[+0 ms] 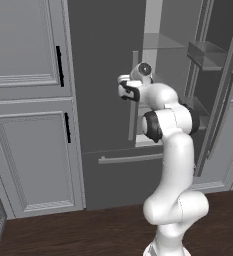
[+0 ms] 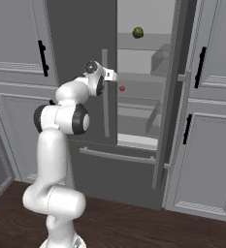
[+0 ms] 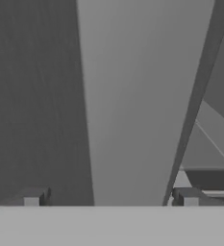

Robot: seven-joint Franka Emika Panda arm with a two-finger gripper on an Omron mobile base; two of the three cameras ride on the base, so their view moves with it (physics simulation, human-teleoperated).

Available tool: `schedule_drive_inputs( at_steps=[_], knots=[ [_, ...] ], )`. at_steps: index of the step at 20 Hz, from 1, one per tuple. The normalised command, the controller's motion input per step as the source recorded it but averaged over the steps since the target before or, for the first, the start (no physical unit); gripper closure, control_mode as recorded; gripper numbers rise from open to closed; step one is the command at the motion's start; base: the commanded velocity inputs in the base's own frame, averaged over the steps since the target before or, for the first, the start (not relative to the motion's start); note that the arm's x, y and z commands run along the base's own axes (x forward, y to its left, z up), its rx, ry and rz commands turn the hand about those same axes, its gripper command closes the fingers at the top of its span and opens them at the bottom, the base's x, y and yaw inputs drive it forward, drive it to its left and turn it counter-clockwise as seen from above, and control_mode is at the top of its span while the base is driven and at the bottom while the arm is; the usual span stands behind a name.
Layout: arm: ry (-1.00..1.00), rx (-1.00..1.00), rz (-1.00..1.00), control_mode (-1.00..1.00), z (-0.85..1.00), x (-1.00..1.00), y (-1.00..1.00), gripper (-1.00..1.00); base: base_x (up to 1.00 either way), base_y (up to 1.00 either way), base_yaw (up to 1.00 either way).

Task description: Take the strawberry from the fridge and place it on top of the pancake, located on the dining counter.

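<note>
I am only starting: the fridge (image 2: 85, 43) is standing open, the strawberry (image 2: 122, 88) sitting on a mid-frame shelf, untouched. My gripper (image 3: 108, 197), jaws spread and empty, seems to be hanging near the door's edge. Fetching and placing are pending.

The tall fridge (image 2: 80, 43) was dark grey, with pale grey bar handles and pale grey shelves inside. On those shelves a tiny round strawberry (image 2: 122, 88) was red; above it, a round item (image 2: 137, 32) was dark green. Beside the fridge, panelled cabinets (image 1: 28, 100) were light grey with black handles, over a dark brown wood-grain floor (image 2: 134, 227).
</note>
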Motion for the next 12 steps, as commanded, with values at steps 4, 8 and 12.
schedule_drive_inputs(
  at_steps=[4, 8, 12],
  knots=[
    [-0.03, 0.00, 0.00, -1.00, -0.31, 0.70, 0.02, 1.00, 0.00, 0.00, 0.00],
    [-0.04, 0.00, 0.00, -1.00, -0.19, 0.33, 0.26, 1.00, 0.00, 0.00, 0.00],
    [0.10, 0.00, 0.00, -1.00, 0.04, -0.21, 0.81, 1.00, 0.00, 0.00, 0.00]
  ],
)
